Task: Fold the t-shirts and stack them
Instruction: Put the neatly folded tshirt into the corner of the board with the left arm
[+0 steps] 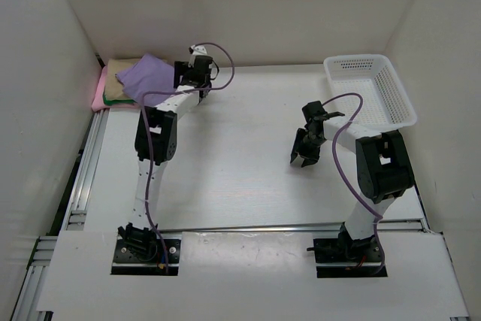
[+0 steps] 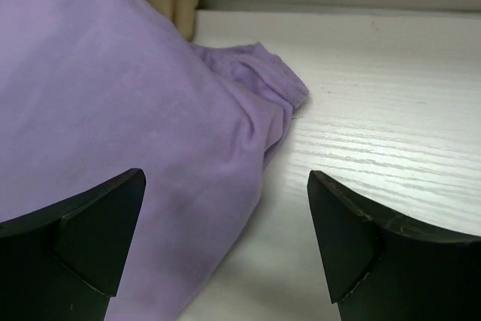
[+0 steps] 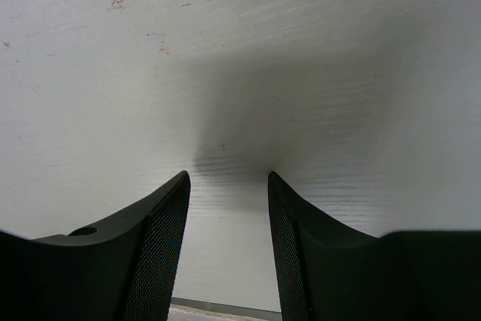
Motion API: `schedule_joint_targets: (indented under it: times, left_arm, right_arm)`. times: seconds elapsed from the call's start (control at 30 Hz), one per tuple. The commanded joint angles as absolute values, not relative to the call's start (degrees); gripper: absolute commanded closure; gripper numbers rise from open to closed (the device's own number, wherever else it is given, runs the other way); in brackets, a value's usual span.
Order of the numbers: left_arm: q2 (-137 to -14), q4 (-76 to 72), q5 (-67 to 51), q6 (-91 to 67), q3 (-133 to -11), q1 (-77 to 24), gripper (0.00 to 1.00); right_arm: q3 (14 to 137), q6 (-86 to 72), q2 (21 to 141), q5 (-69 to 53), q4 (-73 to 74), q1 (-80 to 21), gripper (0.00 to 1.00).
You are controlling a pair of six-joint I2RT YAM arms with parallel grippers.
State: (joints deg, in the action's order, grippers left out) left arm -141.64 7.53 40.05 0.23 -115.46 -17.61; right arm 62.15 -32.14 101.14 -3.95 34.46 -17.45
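All four shirts looked stacked in the far left corner of the desk (image 1: 240, 178): pink shirt (image 1: 98, 95), dark green shirt (image 1: 113, 101) and tan shirt (image 1: 119, 69) beneath, lavender shirt (image 1: 146, 77) rumpled on top. The left tool (image 2: 225, 238) gaped wide beside it, holding nothing. The right tool (image 3: 229, 208) hung half open over bare desk, empty. The white basket (image 1: 402, 95) in the far right corner held nothing. Little seemed left.

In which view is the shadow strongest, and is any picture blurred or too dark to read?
Right wrist view: a broad dark shadow falls on the table just ahead of the right gripper. Left wrist view: evenly lit, the lavender t-shirt slightly soft up close. Top external view: flat soft light, no glare.
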Motion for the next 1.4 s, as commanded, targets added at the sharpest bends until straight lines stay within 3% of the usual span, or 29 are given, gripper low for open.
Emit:
schedule_joint_targets:
  times: [0.0, 0.2, 0.37, 0.47, 0.57, 0.63, 0.73, 0.87, 1.2, 1.37]
  left_arm:
    - [-126.2, 6.2, 41.1, 0.0, -113.7, -18.5, 0.00]
    - [-116.3, 7.9, 47.1, 0.0, -106.3, -16.5, 0.00]
    - [-105.0, 14.7, 49.2, 0.0, -88.8, -12.9, 0.00]
    - [-97.1, 26.3, 44.3, 0.0, -84.0, -9.1, 0.00]
    - [-92.0, 42.0, 30.6, 0.0, -84.0, -3.7, 0.00]
    - [-90.1, 46.8, 21.0, 0.0, -83.0, -1.2, 0.00]
    - [-89.5, 47.8, 19.4, 0.0, -80.7, 1.4, 0.00]
    - [-95.4, 47.3, 14.6, 0.0, -87.7, 3.6, 0.00]
    - [-129.6, 44.6, 12.3, 0.0, -135.8, 6.9, 0.00]
    - [-138.9, 36.4, 12.3, 0.0, -139.4, 8.2, 0.00]
  right_arm:
    - [63.1, -31.5, 100.2, -3.0, 35.8, -17.8, 0.49]
    - [63.1, -31.5, 93.9, -1.9, 36.9, -17.8, 0.49]
    - [61.3, -30.2, 86.0, 0.0, 38.7, -17.8, 0.49]
    - [58.7, -30.2, 81.1, 0.5, 39.2, -17.8, 0.49]
    - [55.7, -30.8, 76.8, 0.5, 39.2, -17.8, 0.49]
    - [54.1, -31.5, 74.3, -0.1, 39.2, -17.8, 0.49]
    - [51.6, -32.9, 72.6, -2.6, 38.1, -17.8, 0.49]
    - [50.4, -34.0, 72.1, -4.0, 36.7, -17.8, 0.49]
    - [51.9, -35.2, 74.5, -5.7, 39.8, -18.3, 0.49]
    - [54.0, -34.6, 76.7, -4.0, 45.7, -18.3, 0.49]
